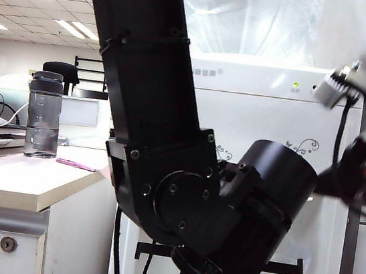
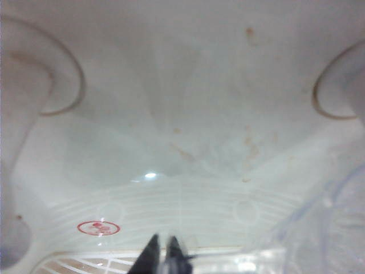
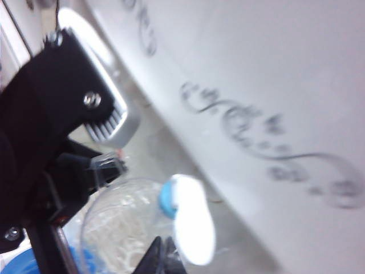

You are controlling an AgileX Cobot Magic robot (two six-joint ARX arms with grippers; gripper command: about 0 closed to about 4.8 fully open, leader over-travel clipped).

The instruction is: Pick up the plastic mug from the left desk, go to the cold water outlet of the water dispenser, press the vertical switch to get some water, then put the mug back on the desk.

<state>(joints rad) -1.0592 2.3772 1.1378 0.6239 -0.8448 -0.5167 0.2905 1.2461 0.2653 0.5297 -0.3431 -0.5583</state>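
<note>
In the right wrist view the plastic mug [image 3: 117, 228] sits with its open rim right under the cold water outlet [image 3: 166, 200], marked by its blue collar. The white vertical switch [image 3: 193, 220] tops that tap. My right gripper [image 3: 163, 258] is shut and empty, its tips beside the switch's lower end; I cannot tell if they touch. My left gripper [image 2: 162, 257] is shut, and the clear mug wall [image 2: 311, 240] shows beside it. Its dark finger [image 3: 100, 165] reaches the mug's side. The water dispenser [image 1: 273, 115] stands behind both arms. The left desk [image 1: 15, 179] is at the left.
A smoky-grey bottle [image 1: 43, 115] and a pink strip [image 1: 75, 163] are on the desk. My left arm [image 1: 182, 191] blocks the dispenser's recess in the exterior view. My blurred right arm [image 1: 364, 171] is before a grey metal rack [image 1: 352, 227]. A drip tray [image 2: 188, 205] lies below.
</note>
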